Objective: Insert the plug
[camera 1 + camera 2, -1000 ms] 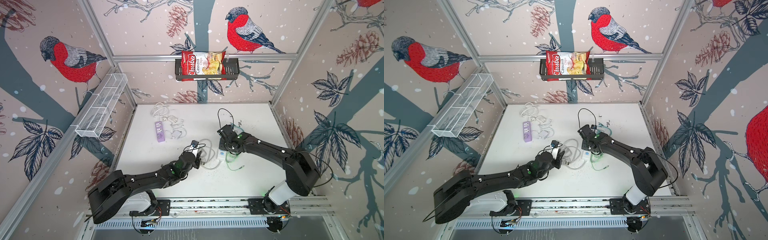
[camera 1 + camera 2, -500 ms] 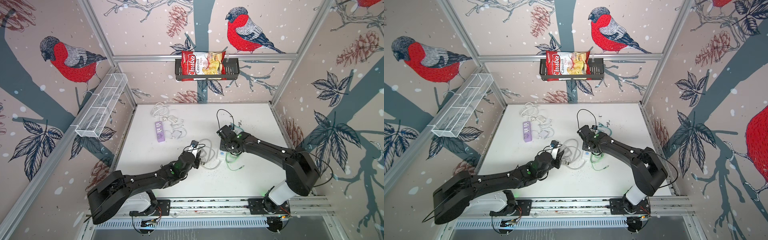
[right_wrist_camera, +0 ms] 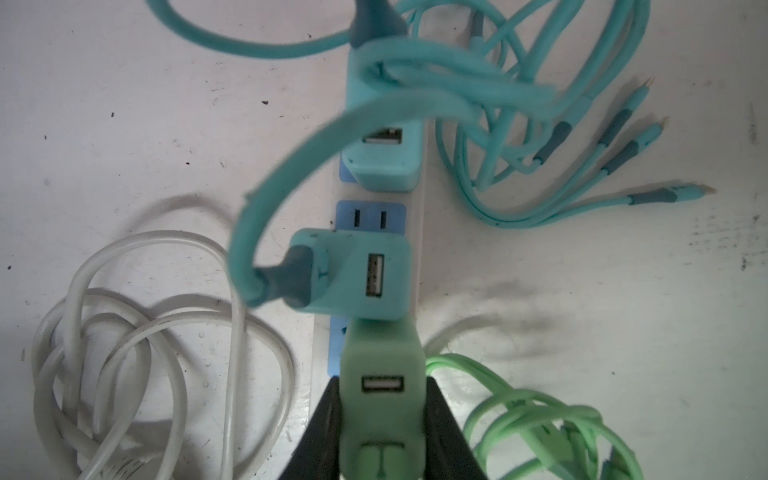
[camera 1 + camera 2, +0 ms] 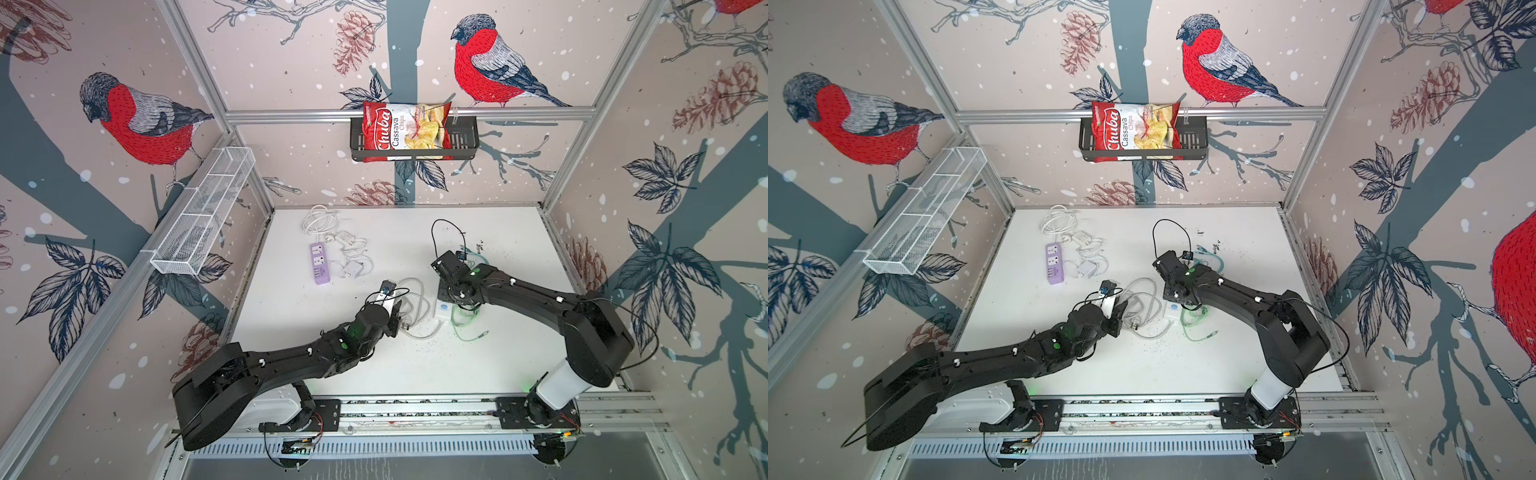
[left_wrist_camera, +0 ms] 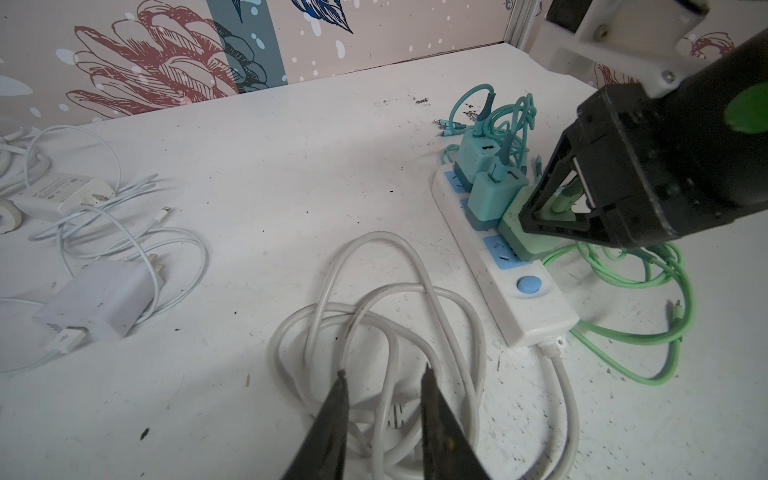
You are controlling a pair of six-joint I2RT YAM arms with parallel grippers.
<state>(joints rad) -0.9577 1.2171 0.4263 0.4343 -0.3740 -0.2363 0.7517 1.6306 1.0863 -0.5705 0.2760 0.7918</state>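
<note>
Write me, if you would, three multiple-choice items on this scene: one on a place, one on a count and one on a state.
1. Where is the chips bag?
A. flat on the table
B. in the black basket on the back wall
C. on the floor outside the cell

2. How many teal adapters sit on the white power strip?
A. one
B. two
C. four

3. What is the right gripper doing?
A. open, holding nothing
B. shut on the light green adapter
C. shut on the chips bag

Key: 1 B, both top views show the bag in that basket; 2 B, the right wrist view shows two teal blocks on the strip; 3 B, its jaws pinch the green adapter's sides.
</note>
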